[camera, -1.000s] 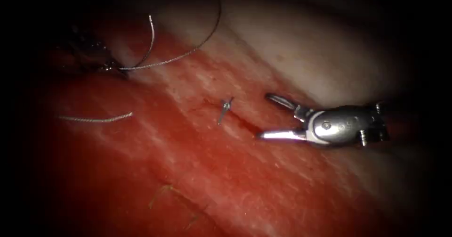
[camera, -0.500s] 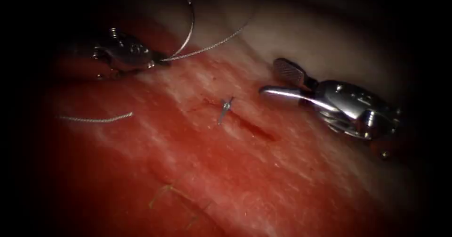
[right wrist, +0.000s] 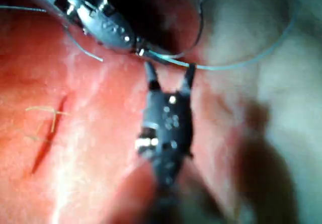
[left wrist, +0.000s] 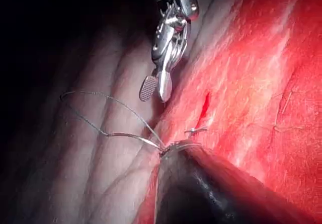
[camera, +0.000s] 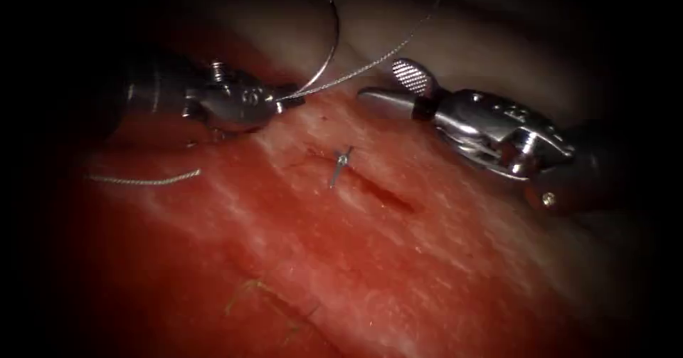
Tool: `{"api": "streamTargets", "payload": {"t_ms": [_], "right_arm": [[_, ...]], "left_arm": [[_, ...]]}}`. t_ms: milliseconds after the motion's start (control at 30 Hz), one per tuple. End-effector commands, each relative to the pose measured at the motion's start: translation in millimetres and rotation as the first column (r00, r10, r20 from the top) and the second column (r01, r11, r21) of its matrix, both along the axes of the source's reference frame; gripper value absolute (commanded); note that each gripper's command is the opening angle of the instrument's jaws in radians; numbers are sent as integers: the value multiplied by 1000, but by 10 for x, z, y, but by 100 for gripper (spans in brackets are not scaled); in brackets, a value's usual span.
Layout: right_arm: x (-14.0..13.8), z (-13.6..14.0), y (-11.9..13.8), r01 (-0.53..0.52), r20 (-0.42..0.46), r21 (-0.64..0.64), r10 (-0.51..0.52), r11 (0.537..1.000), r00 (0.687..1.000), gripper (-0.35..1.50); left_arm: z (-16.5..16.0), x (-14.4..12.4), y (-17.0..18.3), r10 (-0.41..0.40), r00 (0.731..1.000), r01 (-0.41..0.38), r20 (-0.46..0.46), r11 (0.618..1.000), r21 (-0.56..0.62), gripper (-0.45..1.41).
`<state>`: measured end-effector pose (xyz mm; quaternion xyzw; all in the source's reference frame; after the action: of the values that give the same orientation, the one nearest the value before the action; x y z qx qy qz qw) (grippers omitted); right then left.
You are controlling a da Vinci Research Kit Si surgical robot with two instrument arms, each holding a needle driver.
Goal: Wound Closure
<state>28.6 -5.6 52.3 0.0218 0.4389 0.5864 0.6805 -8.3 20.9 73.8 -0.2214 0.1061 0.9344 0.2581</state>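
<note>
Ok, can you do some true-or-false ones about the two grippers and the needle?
1. The left gripper is shut on the needle. True.
2. The needle is stuck in the tissue. False: it curves up free above it.
3. The right gripper is open and holds nothing. True.
4. The cut has no stitch. False: one knotted stitch crosses it.

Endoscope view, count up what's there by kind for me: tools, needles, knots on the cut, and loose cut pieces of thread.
Tools: 2, the left tool shut on the needle's tip end, the right tool open, holding nothing.
Needles: 1, the curved needle clear of the tissue.
Knots on the cut: 1, the tied knot.
Loose cut thread pieces: 1, the cut end left of the cut.
Total: 5.
</note>
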Motion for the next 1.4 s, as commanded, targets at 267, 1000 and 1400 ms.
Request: {"api": "streamTargets", "payload": {"t_ms": [267, 1000, 1400], "right_arm": [[11, -1, 9, -11, 49, -26, 13, 1000, 999, 103], [37, 22, 15, -45, 84, -23, 46, 999, 995, -20], [23, 15, 26, -52, 96, -135, 65, 990, 993, -35]], "left_arm": [[-9, -19, -16, 23, 998, -28, -62, 997, -74, -45], [-26, -33, -29, 83, 987, -107, -135, 978, -179, -45], [-40, -27, -30, 107, 946, -98, 307, 994, -47, 103]]}}
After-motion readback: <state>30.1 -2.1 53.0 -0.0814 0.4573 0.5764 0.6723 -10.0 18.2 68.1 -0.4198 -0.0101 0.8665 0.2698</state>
